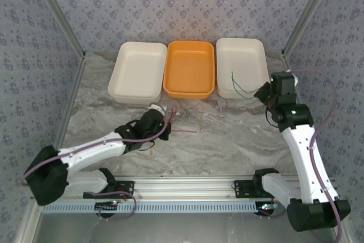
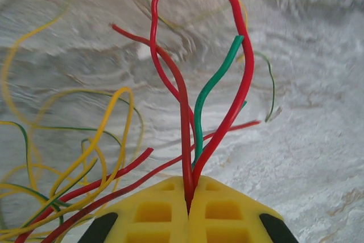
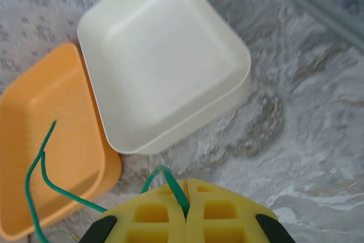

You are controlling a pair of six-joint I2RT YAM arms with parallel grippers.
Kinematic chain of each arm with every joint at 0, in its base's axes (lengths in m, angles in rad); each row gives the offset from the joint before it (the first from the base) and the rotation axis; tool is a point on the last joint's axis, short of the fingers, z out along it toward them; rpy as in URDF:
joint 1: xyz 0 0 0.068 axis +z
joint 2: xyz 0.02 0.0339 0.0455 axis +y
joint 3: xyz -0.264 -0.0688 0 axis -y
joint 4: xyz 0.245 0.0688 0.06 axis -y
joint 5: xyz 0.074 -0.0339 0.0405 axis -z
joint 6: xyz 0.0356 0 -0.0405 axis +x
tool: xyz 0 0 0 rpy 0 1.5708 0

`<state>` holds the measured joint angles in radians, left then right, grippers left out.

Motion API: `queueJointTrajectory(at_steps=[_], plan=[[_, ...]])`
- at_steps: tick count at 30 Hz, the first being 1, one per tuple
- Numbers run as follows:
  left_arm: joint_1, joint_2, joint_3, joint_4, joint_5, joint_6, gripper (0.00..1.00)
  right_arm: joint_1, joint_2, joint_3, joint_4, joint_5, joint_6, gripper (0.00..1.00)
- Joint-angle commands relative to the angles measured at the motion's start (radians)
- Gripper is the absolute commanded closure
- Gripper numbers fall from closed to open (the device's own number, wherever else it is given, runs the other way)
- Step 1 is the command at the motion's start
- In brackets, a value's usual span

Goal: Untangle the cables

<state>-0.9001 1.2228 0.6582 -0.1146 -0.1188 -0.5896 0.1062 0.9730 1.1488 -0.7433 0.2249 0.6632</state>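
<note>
My left gripper (image 2: 189,194) is shut on cables: a red cable (image 2: 242,83) that loops up from between the yellow pads, and a green cable (image 2: 207,92) beside it. Loose yellow cables (image 2: 108,135) and more red and green ones curl on the marble to the left. From above, the left gripper (image 1: 156,119) sits at the small tangle (image 1: 170,119) in the middle of the table, with one red cable (image 1: 187,132) trailing right. My right gripper (image 3: 185,197) is shut on a single green cable (image 3: 162,168). It hovers (image 1: 263,92) at the right white tray's near edge, and the green cable (image 1: 234,83) hangs over that tray.
Three trays stand in a row at the back: a white tray (image 1: 138,71) on the left, an orange tray (image 1: 189,68) in the middle, a white tray (image 1: 242,61) on the right. Patterned walls and metal posts close in both sides. The arm bases sit on the near rail (image 1: 182,186).
</note>
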Motion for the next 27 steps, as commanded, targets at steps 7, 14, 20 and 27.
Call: queueJointTrajectory(at_steps=[7,14,20,27], plan=[[-0.122,0.323,0.294,0.066,0.006,-0.029,0.87,0.063,-0.064,0.061,-0.025,-0.139,-0.056,1.0],[-0.078,0.314,0.341,0.118,0.054,-0.101,0.18,0.261,-0.135,-0.157,0.125,-0.021,-0.11,1.0],[-0.074,0.082,0.308,-0.02,-0.021,-0.261,0.23,0.414,-0.217,-0.295,0.274,0.13,-0.141,1.0],[0.01,-0.041,0.234,0.028,0.106,-0.522,0.19,0.565,-0.223,-0.34,0.354,0.236,-0.139,1.0]])
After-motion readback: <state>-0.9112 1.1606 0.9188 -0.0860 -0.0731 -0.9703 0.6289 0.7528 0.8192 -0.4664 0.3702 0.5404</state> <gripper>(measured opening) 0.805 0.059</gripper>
